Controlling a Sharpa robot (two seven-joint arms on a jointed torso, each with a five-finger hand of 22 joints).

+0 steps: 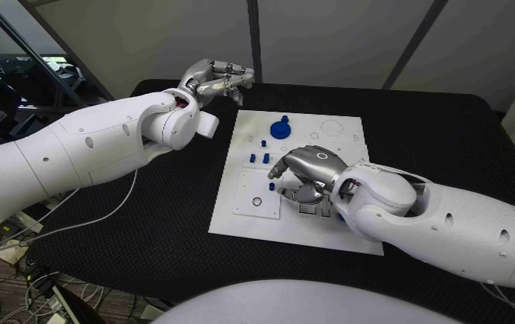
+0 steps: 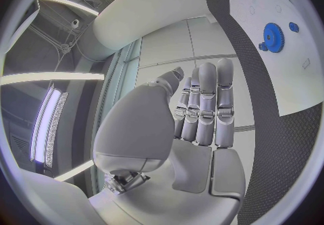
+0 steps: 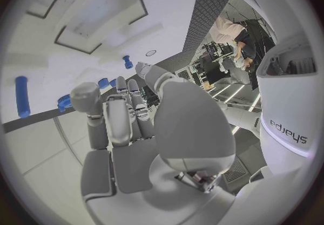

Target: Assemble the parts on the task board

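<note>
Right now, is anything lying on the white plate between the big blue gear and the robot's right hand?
Yes. In the head view, small blue pegs stand on the task board between the blue gear and the right hand.

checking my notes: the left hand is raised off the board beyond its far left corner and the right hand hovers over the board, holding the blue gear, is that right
Not quite. The right hand holds nothing: the head view shows the blue gear lying on the task board, apart from it. The left hand is indeed off the board.

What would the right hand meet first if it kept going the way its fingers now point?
Most likely the small blue pegs on the task board. The right hand hovers over the board's middle with fingers aimed toward them; the blue gear lies off to the side. Height above the board is unclear.
</note>
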